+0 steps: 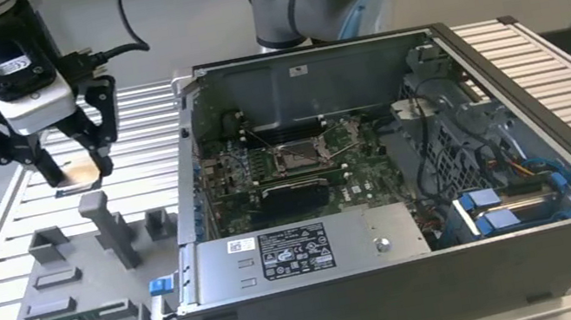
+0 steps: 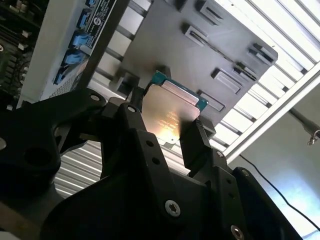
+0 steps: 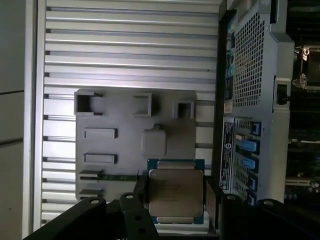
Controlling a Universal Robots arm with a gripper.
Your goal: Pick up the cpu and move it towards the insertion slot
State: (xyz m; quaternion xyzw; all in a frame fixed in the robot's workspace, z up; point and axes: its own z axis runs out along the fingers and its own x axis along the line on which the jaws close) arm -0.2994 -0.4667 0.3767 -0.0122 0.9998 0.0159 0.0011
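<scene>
— Slatted metal worktop [image 1: 143,115], an open computer case [image 1: 401,280] across most of it. Where is the chip?

— Between the fingers of the hand [image 1: 79,172], off toward the worktop's edge on the exterior view's left. The chip [image 1: 80,172] hangs in the air there, clear of the slats.

— So the hand is clenched on it?

— Yes. In both wrist views the two dark fingers press on opposite sides of the chip [image 2: 170,112], whose pale metal top faces the cameras. The hand [image 3: 176,197] has it flat and level, with a thin green rim showing around the chip [image 3: 176,192].

— And the grey fixture plate?

— It lies on the worktop near the corner on the exterior view's left. In the first wrist view the fixture plate [image 3: 125,125] sits below the chip, and they do not touch. I judge the pick-up done.

— How far off is the socket?

— Well apart. The socket [image 1: 297,153] sits mid-way on the green board [image 1: 365,177] inside the case, its metal frame and thin wire levers visible, nothing in it that I can make out. The case's side wall stands between it and the hand.

— So what is left?

— The whole carry, by my reading. The chip is up, but it is not yet over the case.
</scene>
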